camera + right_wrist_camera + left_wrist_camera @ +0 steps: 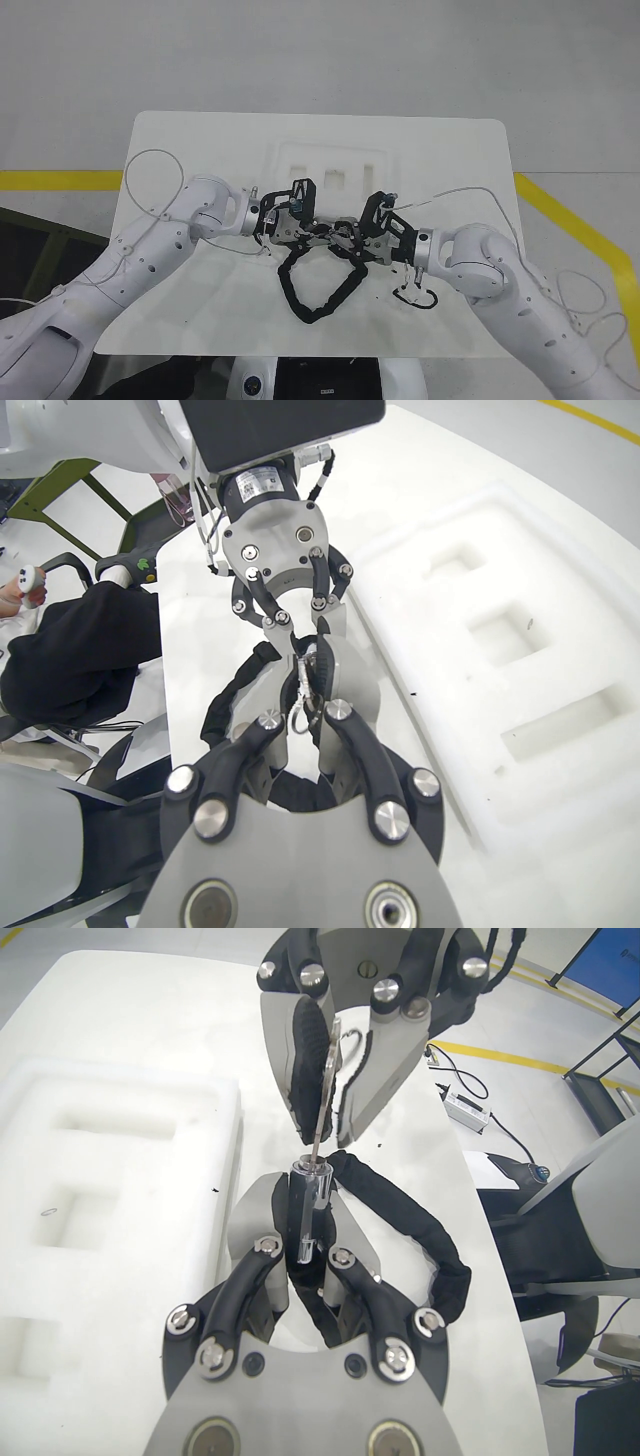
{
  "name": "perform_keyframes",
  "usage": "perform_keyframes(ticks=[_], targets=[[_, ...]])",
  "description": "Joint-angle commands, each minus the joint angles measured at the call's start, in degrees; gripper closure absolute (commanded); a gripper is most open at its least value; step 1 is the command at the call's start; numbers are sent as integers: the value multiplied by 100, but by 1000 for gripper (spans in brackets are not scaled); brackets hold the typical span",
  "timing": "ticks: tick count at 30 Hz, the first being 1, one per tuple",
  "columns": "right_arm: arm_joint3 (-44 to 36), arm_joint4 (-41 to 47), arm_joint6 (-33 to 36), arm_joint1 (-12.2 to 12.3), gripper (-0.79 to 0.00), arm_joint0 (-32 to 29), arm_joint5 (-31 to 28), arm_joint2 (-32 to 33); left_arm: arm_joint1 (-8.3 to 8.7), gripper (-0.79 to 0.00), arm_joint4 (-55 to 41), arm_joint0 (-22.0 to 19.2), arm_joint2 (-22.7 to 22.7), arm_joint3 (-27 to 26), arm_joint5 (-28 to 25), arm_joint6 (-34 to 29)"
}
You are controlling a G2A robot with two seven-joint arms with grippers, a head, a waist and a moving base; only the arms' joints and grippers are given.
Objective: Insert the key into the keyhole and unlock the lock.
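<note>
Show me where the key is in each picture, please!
Top view: too small to see, where left gripper meets right gripper.
Left wrist view: key in right gripper, tip at the lock.
Right wrist view: key held facing left gripper.
Shared landmark: white foam tray.

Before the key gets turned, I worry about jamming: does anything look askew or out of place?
Nothing serious. The flat silver key meets the keyhole of the chrome-and-black lock barrel, held in the left gripper, roughly in line with it. Only a thin loose ring and dark specks lie on the white foam tray.
</note>
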Motion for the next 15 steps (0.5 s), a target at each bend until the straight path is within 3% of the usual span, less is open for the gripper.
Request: perform_keyframes(ticks=[1,12,13,15], targets=[[-34,-160,-140,10,-785,-39,-25,83,-2,0,-13,27,-57,28,-24,41],[228,-1107,-1008,47,-785,-465,-430,265,84,0,-52,280,-462,-170,-53,524],[243,-1188,-1125,33,-711,-444,-482,216,93,0,-34,297,-478,-186,-53,530],[330,-1319,-1289,1,-345,-412,-485,119,107,0,-19,324,-498,-223,-53,534]])
